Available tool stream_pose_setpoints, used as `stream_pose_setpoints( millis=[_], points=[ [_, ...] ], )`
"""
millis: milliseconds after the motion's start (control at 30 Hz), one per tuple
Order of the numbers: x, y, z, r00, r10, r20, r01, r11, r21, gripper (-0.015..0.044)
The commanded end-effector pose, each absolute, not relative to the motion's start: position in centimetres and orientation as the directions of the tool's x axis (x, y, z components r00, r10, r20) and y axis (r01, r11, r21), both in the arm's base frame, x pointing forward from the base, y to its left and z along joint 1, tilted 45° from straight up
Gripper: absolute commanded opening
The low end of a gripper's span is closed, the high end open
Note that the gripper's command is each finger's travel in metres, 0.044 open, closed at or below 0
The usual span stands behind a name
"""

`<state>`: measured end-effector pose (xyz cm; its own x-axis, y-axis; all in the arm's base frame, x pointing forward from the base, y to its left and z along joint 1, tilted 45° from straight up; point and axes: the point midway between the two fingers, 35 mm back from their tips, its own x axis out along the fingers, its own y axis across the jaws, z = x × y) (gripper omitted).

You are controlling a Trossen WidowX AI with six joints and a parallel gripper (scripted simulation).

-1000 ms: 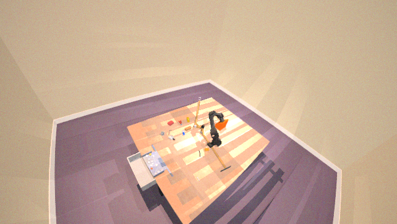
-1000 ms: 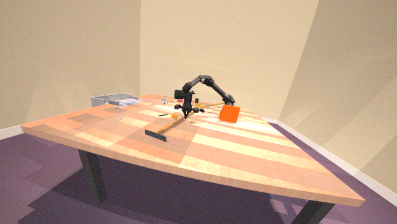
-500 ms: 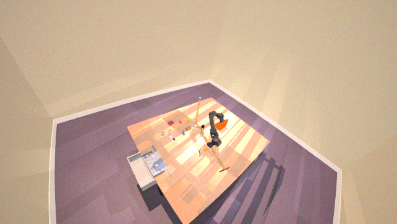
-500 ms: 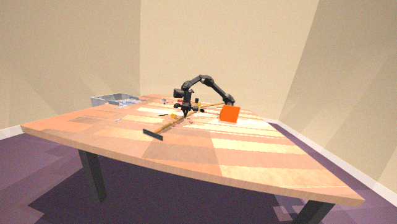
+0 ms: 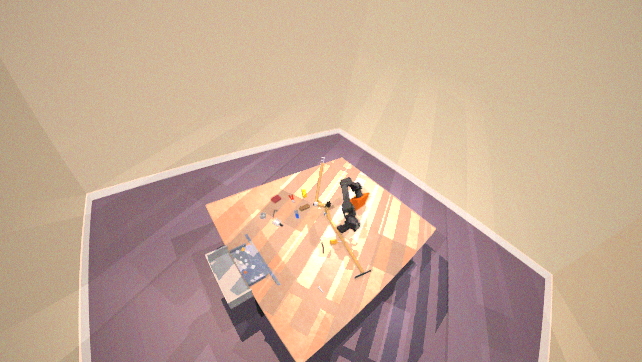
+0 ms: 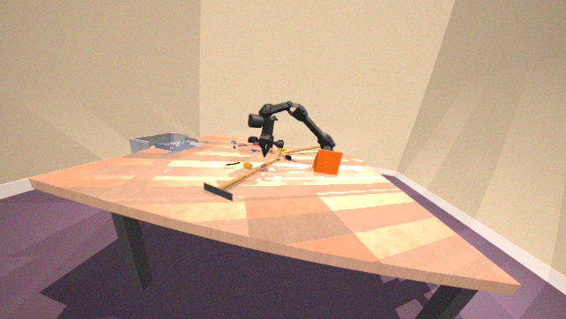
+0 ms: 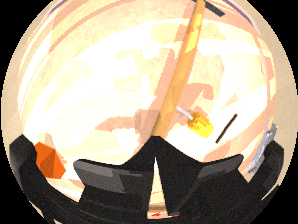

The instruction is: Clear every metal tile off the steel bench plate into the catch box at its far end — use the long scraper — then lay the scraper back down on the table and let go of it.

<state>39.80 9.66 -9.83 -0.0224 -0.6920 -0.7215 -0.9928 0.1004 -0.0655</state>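
Observation:
The long scraper [image 5: 345,244] [image 6: 247,176] [image 7: 182,75] lies on the table, a wooden handle with a dark crosswise blade [image 5: 363,274] [image 6: 218,191] [image 7: 215,9] at the near end. My gripper [image 5: 340,229] [image 6: 264,154] [image 7: 155,145] is shut and empty, pointing down above the table close to the handle. The blue-grey bench plate [image 5: 261,266] [image 6: 164,148] lies at the table's far left edge. Several small pale tiles, with an orange one or two, are scattered on it. The grey catch box [image 5: 242,300] [image 6: 139,145] adjoins the plate beyond the edge. Its contents are unclear.
An orange block [image 5: 359,201] [image 6: 327,162] [image 7: 49,161] stands by the arm's base. A second long wooden tool [image 5: 320,182] lies at the back. A yellow piece [image 5: 333,241] [image 6: 248,165] [image 7: 201,125] and a thin black rod [image 5: 323,247] [image 7: 226,128] lie near the scraper.

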Motion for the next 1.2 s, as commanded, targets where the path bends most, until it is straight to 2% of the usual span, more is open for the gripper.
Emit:
stream_pose_setpoints(
  millis=[0, 267, 733, 1167],
  points=[
    [39.7, 10.9, -8.6, -0.022, -0.689, -0.724, -0.992, 0.103, -0.068, 0.0000],
    [39.4, 12.0, -7.4, -0.023, -0.689, -0.724, -0.991, 0.110, -0.074, 0.0000],
    [35.7, 16.1, -4.5, -0.030, -0.691, -0.722, -0.950, 0.244, -0.195, 0.0000],
    [36.0, 15.0, -6.0, -0.029, -0.690, -0.723, -0.946, 0.252, -0.202, 0.0000]
  ],
)
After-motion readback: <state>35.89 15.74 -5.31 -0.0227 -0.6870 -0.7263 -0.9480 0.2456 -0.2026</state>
